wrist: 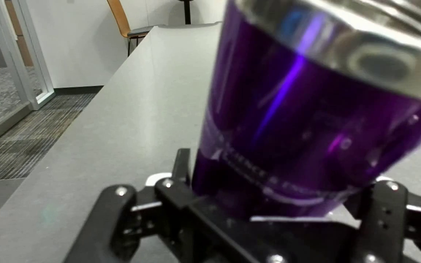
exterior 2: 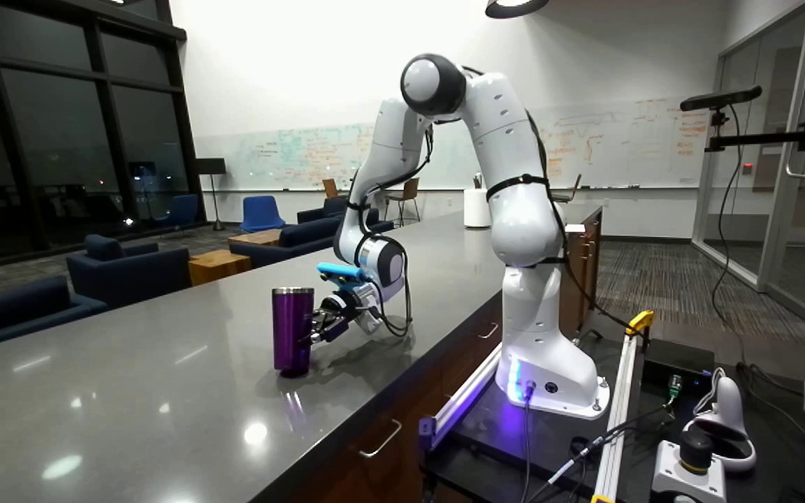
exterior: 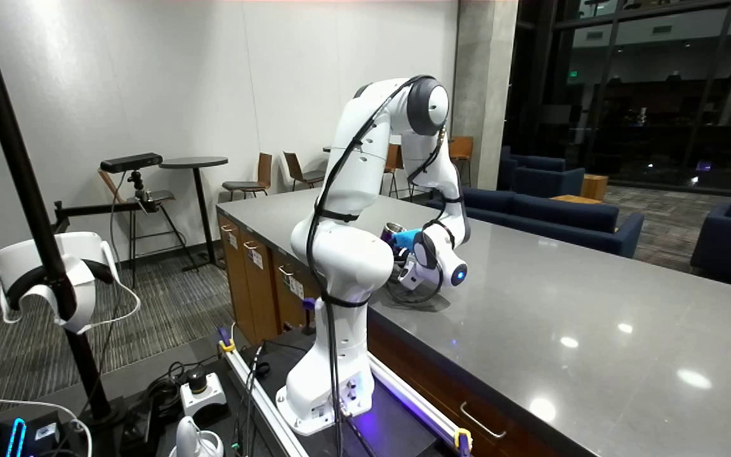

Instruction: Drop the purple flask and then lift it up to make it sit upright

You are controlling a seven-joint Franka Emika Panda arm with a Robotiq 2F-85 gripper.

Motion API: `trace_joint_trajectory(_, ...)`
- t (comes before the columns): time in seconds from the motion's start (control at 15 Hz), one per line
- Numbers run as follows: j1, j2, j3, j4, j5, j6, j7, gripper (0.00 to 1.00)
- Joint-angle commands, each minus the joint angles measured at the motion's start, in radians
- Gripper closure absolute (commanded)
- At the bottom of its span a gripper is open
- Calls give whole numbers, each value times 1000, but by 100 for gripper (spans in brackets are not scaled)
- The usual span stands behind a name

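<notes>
Two black fingers (wrist: 183, 166) of the Robotiq gripper (wrist: 270, 182) were seen parted, one to each side of the purple tumbler (wrist: 291, 120). A thin gap was shown beside the finger at the left of the wrist view; whether contact was being made by the right one could not be made out, and no clamped grip was shown. In an exterior view the tumbler was found standing upright on the grey countertop (exterior 2: 186, 405), its silvery rim (exterior 2: 293, 289) uppermost. It was reached from the side by the slanted wrist (exterior 2: 381, 265), at about the middle of its body.

The step in hand was judged to be a release of the upright tumbler; whether the drop was done or yet to come could not be told. For a clean release, the fingers would best be spread evenly until both sides were clear, and the base left to settle. The gripper should then be backed straight out along its own line, slowly, with no twist or sideways sweep, since so tall a body could easily be tipped. Lifting should be left until the fingers were free, lest the wall be caught and dragged.
</notes>
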Motion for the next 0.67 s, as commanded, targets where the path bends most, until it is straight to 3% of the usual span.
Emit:
trace_joint_trajectory(0.0,0,7,-14,1,-25,-22,-6,29)
trace_joint_trajectory(0.13,-1,9,-14,0,-25,-25,-5,30)
trace_joint_trajectory(0.2,1,8,-14,-3,-16,-16,-6,35)
trace_joint_trajectory(0.33,25,-21,-10,-26,75,98,-25,43)
trace_joint_trajectory(0.47,37,-34,-5,-31,134,145,-36,4)
trace_joint_trajectory(0.6,51,-49,2,-35,186,207,-43,1)
